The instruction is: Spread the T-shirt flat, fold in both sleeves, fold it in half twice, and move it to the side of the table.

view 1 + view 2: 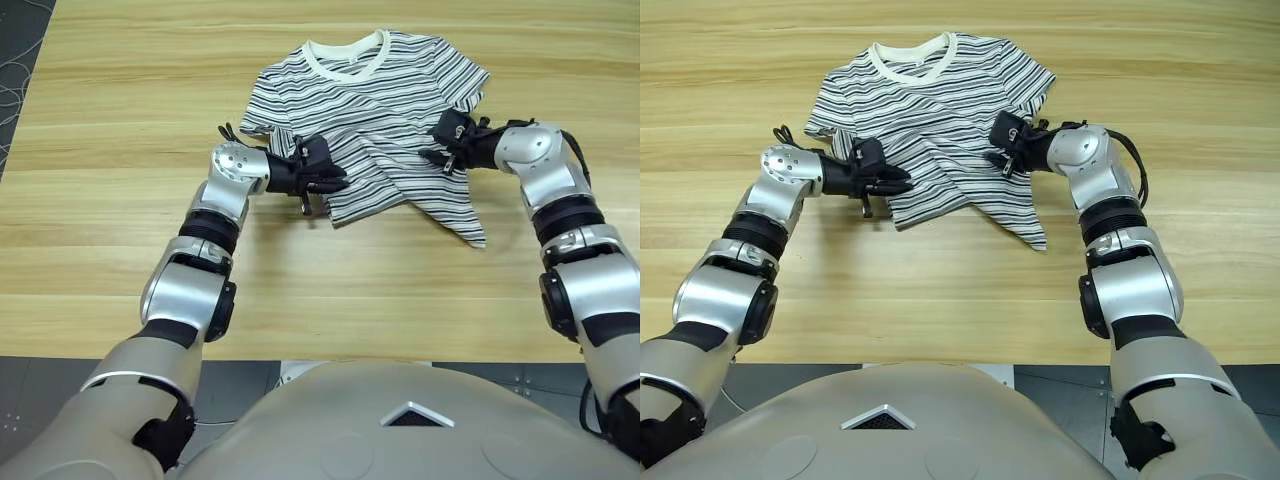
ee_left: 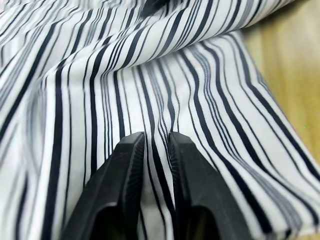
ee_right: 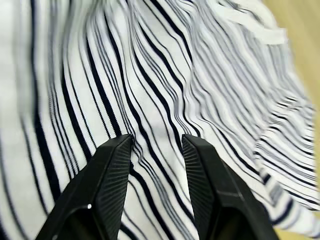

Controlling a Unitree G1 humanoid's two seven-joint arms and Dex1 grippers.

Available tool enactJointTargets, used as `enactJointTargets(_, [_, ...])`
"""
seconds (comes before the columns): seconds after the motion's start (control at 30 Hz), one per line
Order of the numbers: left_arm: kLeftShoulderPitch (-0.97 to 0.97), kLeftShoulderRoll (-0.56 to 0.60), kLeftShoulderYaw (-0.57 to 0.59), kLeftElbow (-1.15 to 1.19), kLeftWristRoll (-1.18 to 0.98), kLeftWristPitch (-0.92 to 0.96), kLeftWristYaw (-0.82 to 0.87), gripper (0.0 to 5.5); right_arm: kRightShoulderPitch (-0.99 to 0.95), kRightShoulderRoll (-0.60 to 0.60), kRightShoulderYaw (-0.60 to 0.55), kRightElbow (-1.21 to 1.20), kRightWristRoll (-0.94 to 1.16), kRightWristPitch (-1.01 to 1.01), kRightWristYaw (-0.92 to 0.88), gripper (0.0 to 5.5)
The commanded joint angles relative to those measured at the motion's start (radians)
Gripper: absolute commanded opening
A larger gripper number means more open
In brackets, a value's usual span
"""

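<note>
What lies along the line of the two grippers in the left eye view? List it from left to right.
table, bare wood → left gripper → T-shirt, the striped stretch between the two grippers → right gripper

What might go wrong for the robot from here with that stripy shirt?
1. The T-shirt lies bunched, its lower hem twisted into a point; pulling may drag the whole heap rather than spread it.
2. The left gripper seems to pinch just a thin fold, which may slip out.
3. The right gripper is open over loose cloth and may catch two layers.
</note>
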Motion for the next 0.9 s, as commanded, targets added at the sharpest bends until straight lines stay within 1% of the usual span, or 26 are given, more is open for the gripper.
enactJointTargets(0.03, [-0.082, 0.027, 0.024, 0.138, 0.044, 0.018, 0.147, 0.93, -0.036, -0.013, 0.028, 0.147, -0.100, 0.068, -0.257, 1.83])
enactJointTargets(0.1, [-0.119, 0.033, 0.028, 0.204, 0.066, 0.027, 0.246, 0.93, -0.064, -0.003, 0.023, 0.183, -0.105, 0.061, -0.338, 1.83])
enactJointTargets(0.17, [-0.130, 0.045, 0.015, 0.245, 0.095, 0.021, 0.282, 0.93, -0.078, 0.000, 0.025, 0.209, -0.112, 0.054, -0.385, 1.83])
enactJointTargets(0.33, [-0.135, 0.057, -0.011, 0.278, 0.144, -0.022, 0.252, 0.93, -0.078, -0.003, 0.022, 0.233, -0.111, 0.019, -0.405, 1.83])
enactJointTargets(0.53, [-0.127, 0.054, -0.011, 0.274, 0.128, -0.055, 0.185, 0.93, -0.084, 0.001, -0.013, 0.222, -0.075, -0.018, -0.392, 1.83])
enactJointTargets(0.6, [-0.123, 0.054, -0.008, 0.268, 0.121, -0.063, 0.151, 0.93, -0.081, 0.022, -0.094, 0.182, 0.035, -0.033, -0.273, 1.83])
enactJointTargets(0.67, [-0.122, 0.053, -0.006, 0.267, 0.118, -0.063, 0.135, 0.93, -0.091, 0.053, -0.214, 0.123, 0.203, 0.018, -0.133, 1.83])
enactJointTargets(0.73, [-0.122, 0.050, -0.004, 0.266, 0.118, -0.063, 0.128, 0.93, -0.116, 0.079, -0.338, 0.059, 0.382, 0.153, -0.006, 1.83])
enactJointTargets(0.83, [-0.122, 0.042, 0.000, 0.264, 0.118, -0.062, 0.133, 0.93, -0.165, 0.091, -0.527, -0.040, 0.666, 0.443, 0.147, 1.83])
enactJointTargets(0.87, [-0.123, 0.038, 0.000, 0.264, 0.118, -0.062, 0.135, 0.93, -0.163, 0.088, -0.558, -0.080, 0.726, 0.512, 0.191, 1.83])
enactJointTargets(0.9, [-0.123, 0.035, 0.000, 0.263, 0.118, -0.063, 0.134, 0.93, -0.147, 0.082, -0.565, -0.125, 0.764, 0.568, 0.238, 1.83])
